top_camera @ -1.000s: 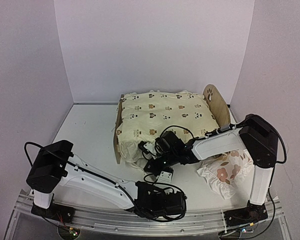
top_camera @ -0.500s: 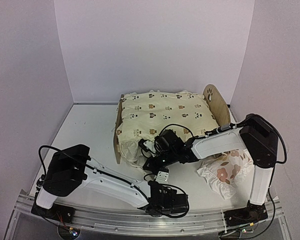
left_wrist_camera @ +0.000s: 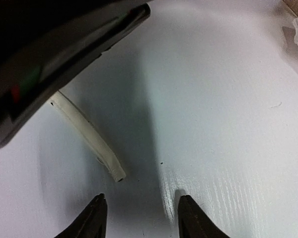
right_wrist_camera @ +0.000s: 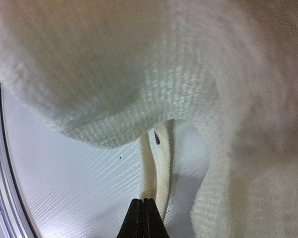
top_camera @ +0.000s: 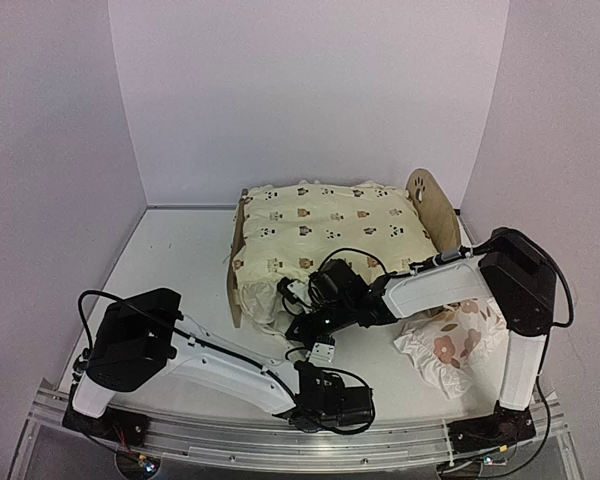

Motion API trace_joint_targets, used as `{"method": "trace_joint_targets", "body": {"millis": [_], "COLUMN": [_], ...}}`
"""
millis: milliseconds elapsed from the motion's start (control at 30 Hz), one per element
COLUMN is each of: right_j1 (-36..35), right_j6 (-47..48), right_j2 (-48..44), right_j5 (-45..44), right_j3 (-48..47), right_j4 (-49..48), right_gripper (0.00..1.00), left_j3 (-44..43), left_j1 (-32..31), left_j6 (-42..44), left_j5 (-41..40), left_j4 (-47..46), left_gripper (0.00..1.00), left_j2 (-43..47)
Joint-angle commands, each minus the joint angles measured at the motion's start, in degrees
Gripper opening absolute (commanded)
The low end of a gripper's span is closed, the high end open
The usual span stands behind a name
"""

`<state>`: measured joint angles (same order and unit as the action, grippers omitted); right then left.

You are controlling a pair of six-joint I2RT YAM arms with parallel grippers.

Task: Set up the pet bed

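The pet bed stands at the back centre, its paw-print headboard on the right and its low footboard on the left. The cream animal-print cushion covers its base, and its near left corner hangs over the edge. My right gripper is at that corner, shut on a pair of cream tie strings under the cushion. My left gripper is low on the table just in front, open and empty. A loose tie string end lies just ahead of it.
The white flowered ruffled pillow lies on the table at the right, under the right arm. The enclosure walls stand close on the left, right and back. The dark body of the right gripper hangs above the left gripper.
The left arm has swung right and its gripper has moved a little toward the right gripper. The right gripper has stayed shut on the strings, nearly still.
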<state>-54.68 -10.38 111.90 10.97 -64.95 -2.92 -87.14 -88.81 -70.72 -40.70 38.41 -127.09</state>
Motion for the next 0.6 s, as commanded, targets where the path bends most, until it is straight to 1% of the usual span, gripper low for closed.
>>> {"method": "trace_joint_targets", "body": {"millis": [0, 100, 233, 267, 300, 333, 400, 467, 567], "right_j1": [0.01, 0.03, 0.02, 0.08, 0.06, 0.08, 0.06, 0.07, 0.06], "right_j6": [-0.69, -0.76, -0.96, -0.96, -0.96, -0.96, -1.03, -1.14, -1.48], "right_j2": [-1.83, -2.08, -2.38, -2.45, -2.47, -2.47, -2.51, -2.56, -2.54], "right_j5": [0.95, 1.03, 1.08, 1.01, 0.97, 0.92, 0.91, 0.95, 1.03], "right_j3": [-1.32, -1.32, -1.1, -1.07, -1.12, -1.18, -1.35, -1.51, -1.93], "right_j4": [0.32, 0.46, 0.77, 0.8, 0.9, 1.02, 1.19, 1.38, 1.48], "right_gripper": [0.0, 0.0, 0.0, 0.0, 0.0, 0.0, 0.0, 0.0, 0.0], "left_j3": [3.04, 5.29, 6.14, 5.9, 5.83, 5.93, 5.97, 5.28, 4.29], "left_j1": [0.37, 0.47, 0.46, 0.55, 0.55, 0.55, 0.68, 1.15, 1.83], "left_j6": [-2.38, -3.45, -3.9, -4.49, -5.11, -5.46, -5.57, -5.64, -4.9], "left_j5": [1.23, 1.27, 0.23, -0.44, -0.87, -1.16, -1.36, -1.29, -0.92], "left_j4": [0.26, 0.08, 0.67, 1.63, 2.19, 2.42, 2.58, 3.48, 3.63], "left_gripper": [0.45, 0.38, 0.37, 0.4, 0.5, 0.56, 0.66, 0.69, 0.67], "left_j2": [0.73, 1.57, 2.28, 2.39, 2.61, 2.91, 3.38, 3.26, 2.71]}}
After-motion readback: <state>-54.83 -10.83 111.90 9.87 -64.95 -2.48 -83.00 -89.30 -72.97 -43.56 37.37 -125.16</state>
